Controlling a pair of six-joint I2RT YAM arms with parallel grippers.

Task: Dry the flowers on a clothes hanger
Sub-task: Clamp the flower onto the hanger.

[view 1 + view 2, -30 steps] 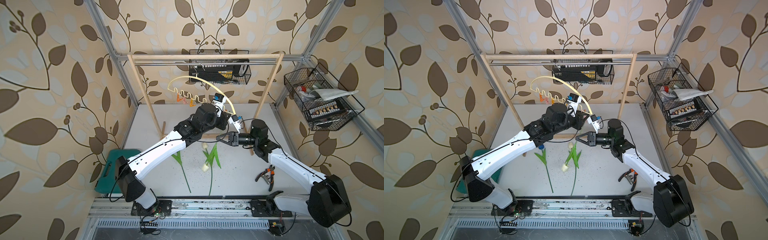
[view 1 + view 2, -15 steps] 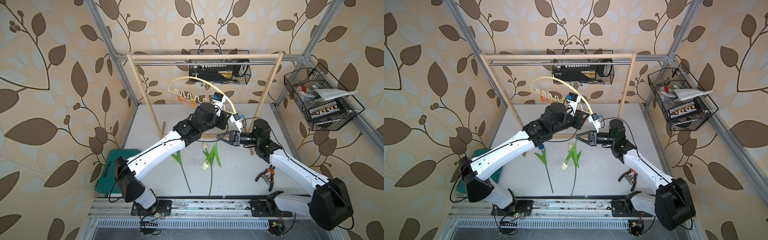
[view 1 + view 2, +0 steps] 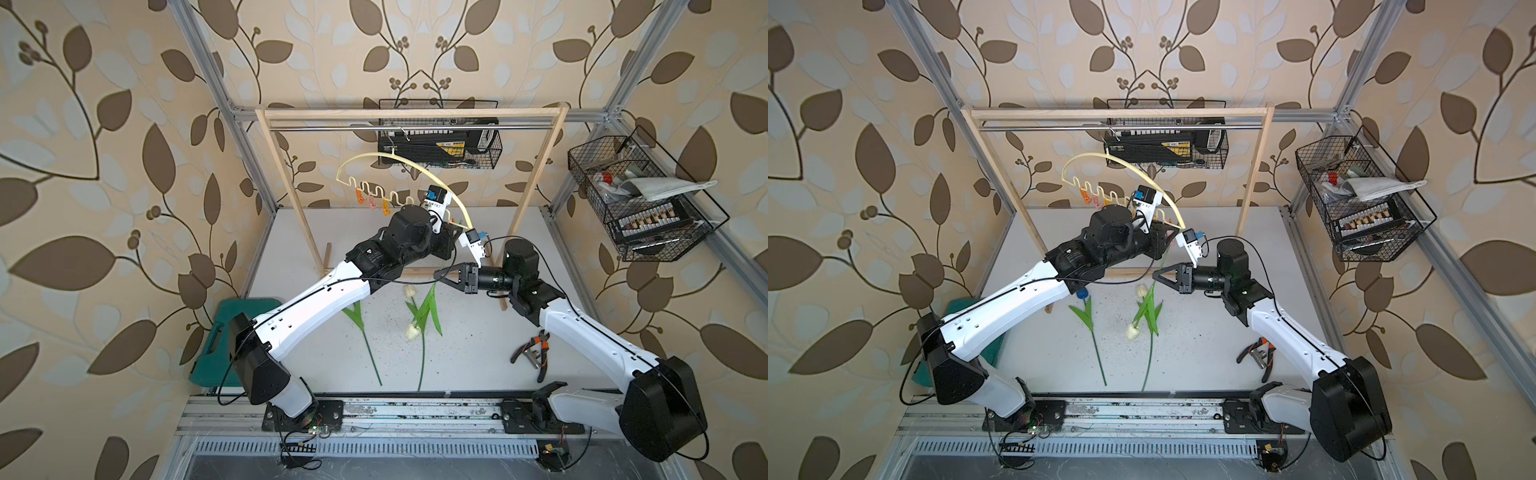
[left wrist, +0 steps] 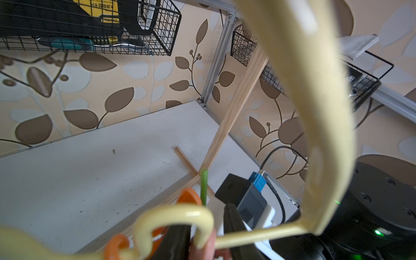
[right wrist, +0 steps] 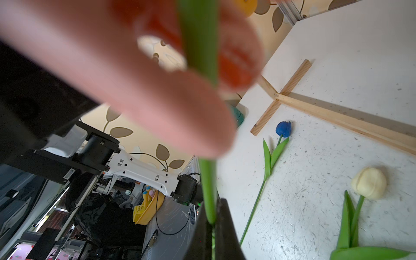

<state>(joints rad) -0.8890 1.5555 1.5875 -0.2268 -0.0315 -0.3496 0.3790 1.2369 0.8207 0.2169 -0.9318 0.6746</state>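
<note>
**stemwatcher:** so where's the flower relative to the clip right now?

**me:** My right gripper [image 5: 212, 207] is clamped on the thin green stem [image 5: 208, 184] of a cream-white artificial tulip. My left gripper [image 4: 203, 244] pinches the small pink plastic clip [image 5: 157, 101] on the cream arc-shaped plastic clothes hanger [image 4: 319, 94].

**stemwatcher:** and which way does it go?

**me:** In both top views the clip sits about 1 o'clock from my right jaws, and the stem's long axis runs 7 to 1. The tip pokes past the clip, but I can't tell if it's seated. The right arm's nearer, so I reckon it feeds. The blue tulip [image 5: 283, 128] and the other cream tulip [image 5: 369, 182] lie on the white table [image 3: 478, 332], around 7 to 8 o'clock.
</note>
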